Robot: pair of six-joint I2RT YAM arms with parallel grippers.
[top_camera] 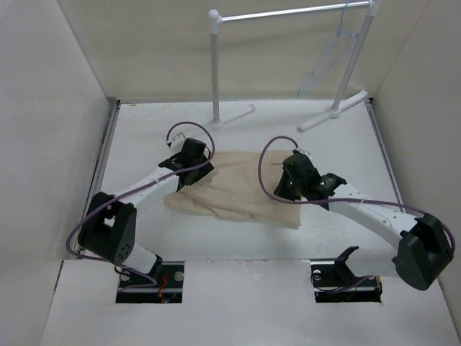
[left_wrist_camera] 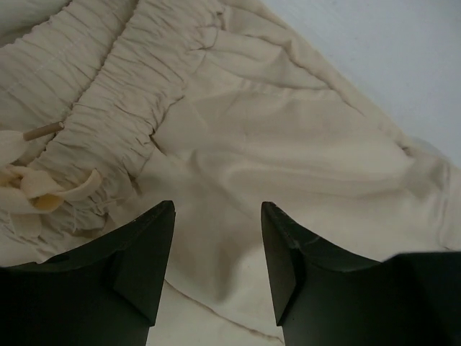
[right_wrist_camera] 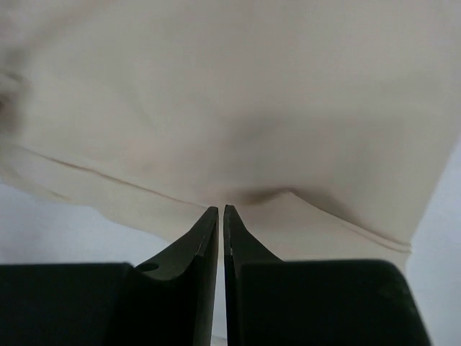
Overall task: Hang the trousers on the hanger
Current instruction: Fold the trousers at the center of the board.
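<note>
The beige trousers lie folded on the white table between my two arms. My left gripper hovers over their left end, open and empty; in the left wrist view the gripper stands above the cloth beside the gathered waistband. My right gripper is at the trousers' right part. In the right wrist view it is shut and empty, above the cloth. The pale hanger hangs on the rack at the back right.
The white garment rack with a metal rail stands at the back, its feet on the table. White walls enclose the left, right and back. A drawstring knot lies at the waistband.
</note>
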